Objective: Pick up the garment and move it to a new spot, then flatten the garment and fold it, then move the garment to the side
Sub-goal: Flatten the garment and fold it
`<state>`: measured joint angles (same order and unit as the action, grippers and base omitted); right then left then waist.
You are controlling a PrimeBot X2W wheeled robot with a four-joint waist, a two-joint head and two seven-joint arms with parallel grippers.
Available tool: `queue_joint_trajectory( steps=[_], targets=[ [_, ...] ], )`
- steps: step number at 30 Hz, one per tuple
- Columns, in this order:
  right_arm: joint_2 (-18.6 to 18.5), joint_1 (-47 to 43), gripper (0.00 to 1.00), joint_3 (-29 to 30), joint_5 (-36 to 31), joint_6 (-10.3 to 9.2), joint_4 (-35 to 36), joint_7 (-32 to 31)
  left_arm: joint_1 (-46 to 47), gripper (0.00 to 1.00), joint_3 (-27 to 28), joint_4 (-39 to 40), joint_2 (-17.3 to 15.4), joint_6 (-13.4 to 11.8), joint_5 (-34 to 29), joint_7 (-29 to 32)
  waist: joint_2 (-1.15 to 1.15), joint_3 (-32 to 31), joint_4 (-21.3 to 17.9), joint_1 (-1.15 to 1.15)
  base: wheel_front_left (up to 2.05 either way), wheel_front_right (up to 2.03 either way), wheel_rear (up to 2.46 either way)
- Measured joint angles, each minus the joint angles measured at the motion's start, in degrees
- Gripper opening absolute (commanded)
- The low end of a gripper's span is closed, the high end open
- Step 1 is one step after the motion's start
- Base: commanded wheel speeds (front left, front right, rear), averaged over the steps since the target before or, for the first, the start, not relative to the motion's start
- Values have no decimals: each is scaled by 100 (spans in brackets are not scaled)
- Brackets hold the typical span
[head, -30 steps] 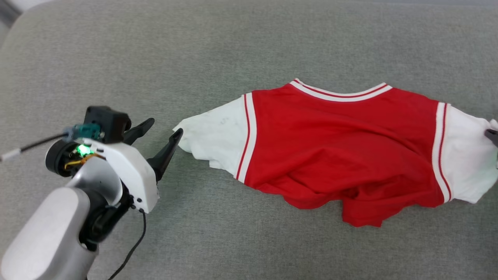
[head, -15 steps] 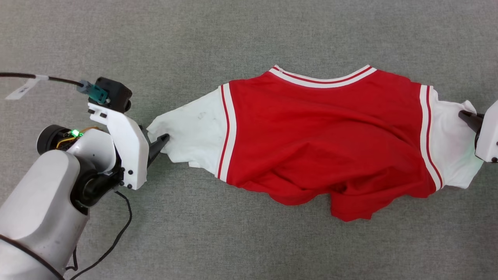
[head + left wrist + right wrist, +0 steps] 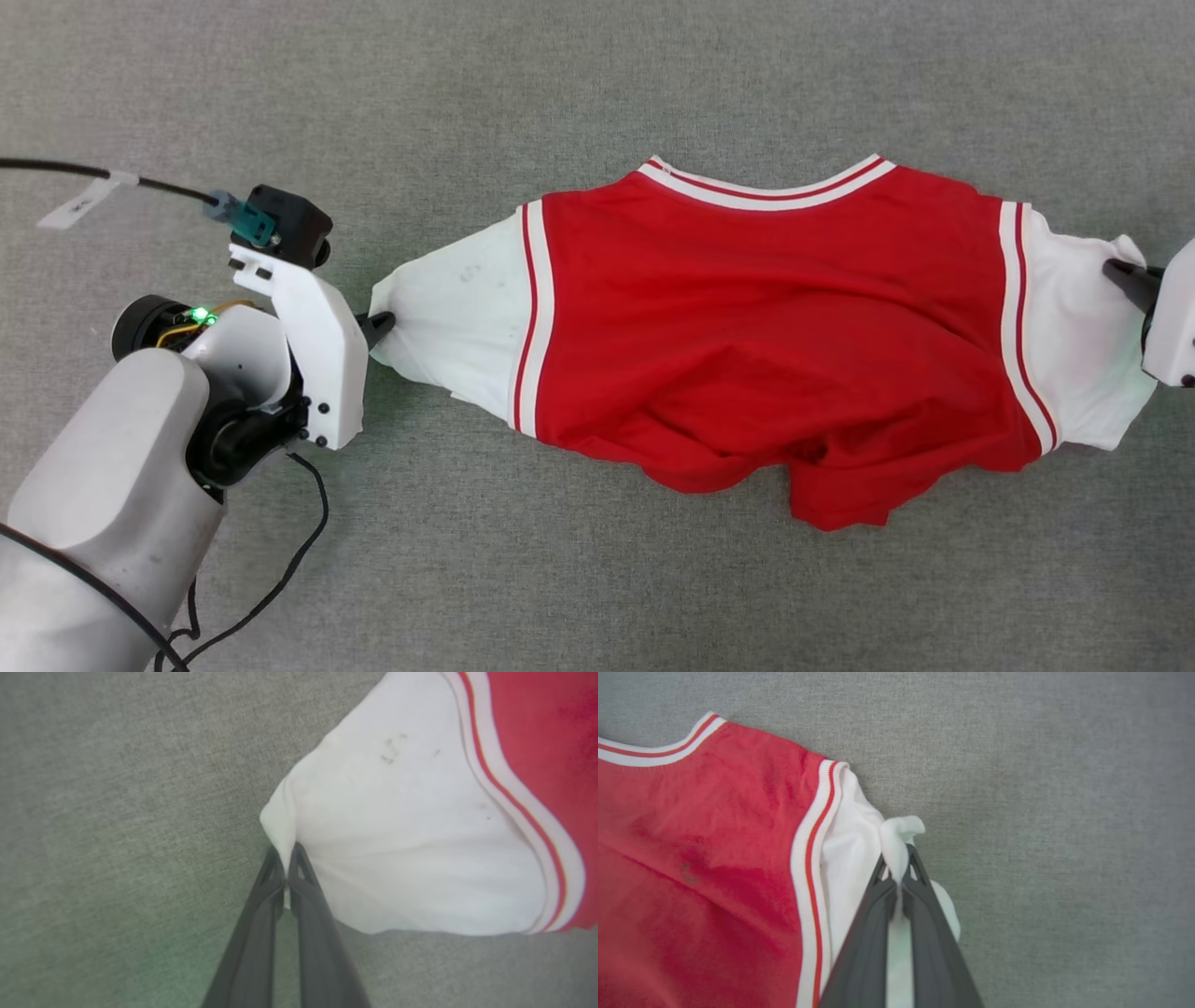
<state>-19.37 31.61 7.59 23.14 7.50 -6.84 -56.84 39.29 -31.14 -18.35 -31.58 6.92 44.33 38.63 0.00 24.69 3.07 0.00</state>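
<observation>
The garment (image 3: 766, 327), a red jersey with white sleeves and striped trim, lies spread across the grey surface, collar away from me and its lower hem bunched and wrinkled. My left gripper (image 3: 385, 323) is shut on the tip of the left white sleeve (image 3: 402, 835); in the left wrist view the gripper (image 3: 286, 851) pinches a fold of that cloth. At the right edge, my right gripper (image 3: 1116, 273) is shut on the other white sleeve (image 3: 1083, 345), and the right wrist view shows the gripper (image 3: 896, 856) with white fabric bunched between the fingers.
The grey fabric surface (image 3: 597, 84) runs all around the garment. A black cable (image 3: 103, 175) with a white tag trails to the left wrist, and another cable (image 3: 280, 579) loops below the left arm.
The left gripper went from open beside the sleeve tip to shut on it. The camera shifted between the earliest frame and now. The left sleeve now looks pulled to a point.
</observation>
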Motion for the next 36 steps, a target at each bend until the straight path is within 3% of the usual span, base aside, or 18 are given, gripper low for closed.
queue_joint_trajectory(
  steps=[8,15,21,22,29,36],
  targets=[
    [-223,-14,0,5,86,0,-21,215,-29,0,26,-74,-59,26,-267,-1016,0,-340,56,0,0,0,0],
    [-526,69,0,-177,277,0,167,591,-137,0,404,508,-337,-97,-349,-1768,0,-824,80,0,0,0,0],
    [-843,167,0,-290,296,1,869,801,-474,0,771,1432,-693,-450,-420,-2117,0,-1289,56,0,0,0,0],
    [-916,260,0,-298,314,1,1226,809,-676,0,965,1904,-894,-646,-452,-2226,0,-1499,33,0,0,0,0],
    [-1013,457,0,-278,445,1,1738,764,-940,0,1527,2987,-1241,-1124,-498,-2429,0,-1882,-61,0,0,0,0],
    [-1034,695,0,-245,480,1,2054,800,-960,0,2027,3449,-1366,-1348,-361,-2595,0,-2064,-125,-1,0,0,0]
  ],
)
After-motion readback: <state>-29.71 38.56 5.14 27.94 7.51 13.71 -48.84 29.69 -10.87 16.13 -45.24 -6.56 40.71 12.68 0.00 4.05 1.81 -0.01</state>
